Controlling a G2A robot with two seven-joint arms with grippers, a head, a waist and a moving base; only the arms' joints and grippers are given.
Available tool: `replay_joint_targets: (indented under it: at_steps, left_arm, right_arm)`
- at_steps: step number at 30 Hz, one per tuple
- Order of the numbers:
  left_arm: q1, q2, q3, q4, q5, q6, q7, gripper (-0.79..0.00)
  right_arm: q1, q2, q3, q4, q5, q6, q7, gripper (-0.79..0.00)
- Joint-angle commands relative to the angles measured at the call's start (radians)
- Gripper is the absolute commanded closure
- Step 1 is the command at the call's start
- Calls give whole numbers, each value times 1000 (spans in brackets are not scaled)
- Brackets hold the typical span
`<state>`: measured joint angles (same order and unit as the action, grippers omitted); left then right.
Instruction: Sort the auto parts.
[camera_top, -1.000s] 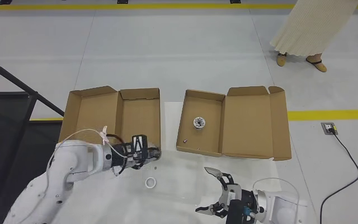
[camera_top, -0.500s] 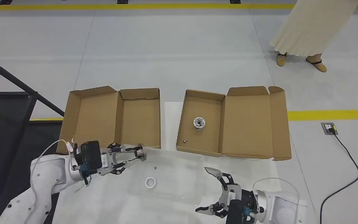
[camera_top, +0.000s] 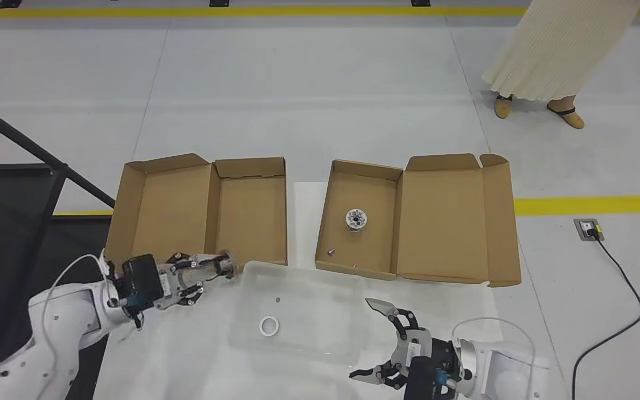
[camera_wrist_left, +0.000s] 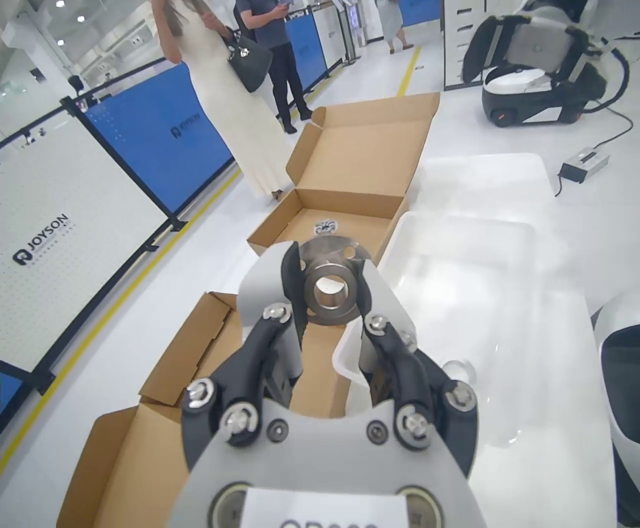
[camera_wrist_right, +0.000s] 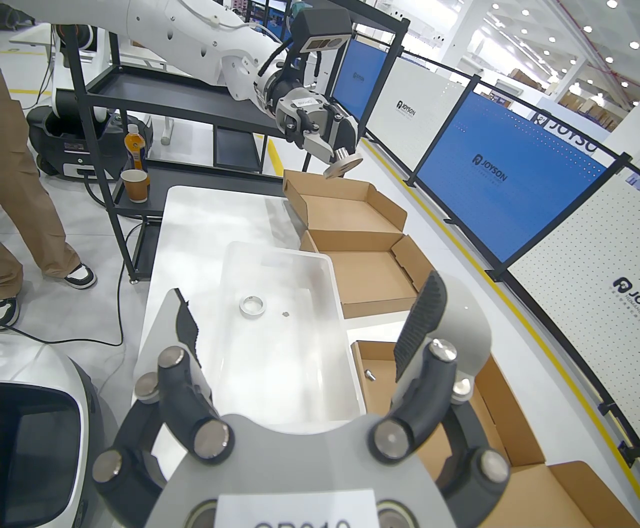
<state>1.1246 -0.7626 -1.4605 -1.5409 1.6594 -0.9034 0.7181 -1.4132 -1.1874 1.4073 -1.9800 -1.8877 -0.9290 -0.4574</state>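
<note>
Pinching a flanged metal bushing (camera_wrist_left: 325, 248) by its hub, my left end effector (camera_wrist_left: 326, 282) hangs above the near wall of the left cardboard box (camera_top: 250, 210), beside the white tray (camera_top: 310, 300). Released here, the part may clip that wall and bounce out. My right end effector (camera_wrist_right: 310, 300) gapes wide, empty.

This is a big industrial robotics hall. It has a pale glossy floor (camera_top: 300, 90) with yellow painted lines (camera_top: 560, 205), blue and white perforated partition panels (camera_wrist_right: 500, 165), a black metal rack (camera_wrist_right: 165, 100), a high lamp-dotted ceiling (camera_wrist_right: 540, 30), and a parked white wheeled machine (camera_wrist_left: 535, 65).
</note>
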Motion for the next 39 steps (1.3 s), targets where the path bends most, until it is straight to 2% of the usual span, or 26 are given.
replay_joint_targets:
  at_steps: [1,4,15,17,20,25,29,37,39]
  left_arm:
    - [-12,1,-5,6,7,4,-24,0]
    - [-35,2,-8,16,25,14,-116,0]
    - [-35,2,-8,16,25,14,-116,0]
    - [-29,-2,0,29,-11,34,-143,0]
    - [-72,-10,12,71,-74,51,-193,0]
    - [-218,-30,87,173,-101,55,-272,0]
    - [-348,-55,182,298,-93,52,-293,0]
    - [-609,-134,410,586,-35,40,-268,0]
    - [-651,-152,452,638,-21,43,-257,0]
  right_arm:
    - [0,0,0,0,0,0,0,-785]
    - [0,0,0,0,0,0,0,-785]
    - [0,0,0,0,0,0,0,-785]
    - [0,0,0,0,0,0,0,-785]
    - [0,0,0,0,0,0,0,-785]
    - [0,0,0,0,0,0,0,-785]
    - [0,0,0,0,0,0,0,-785]
    - [0,0,0,0,0,0,0,-785]
    - [0,0,0,0,0,0,0,-785]
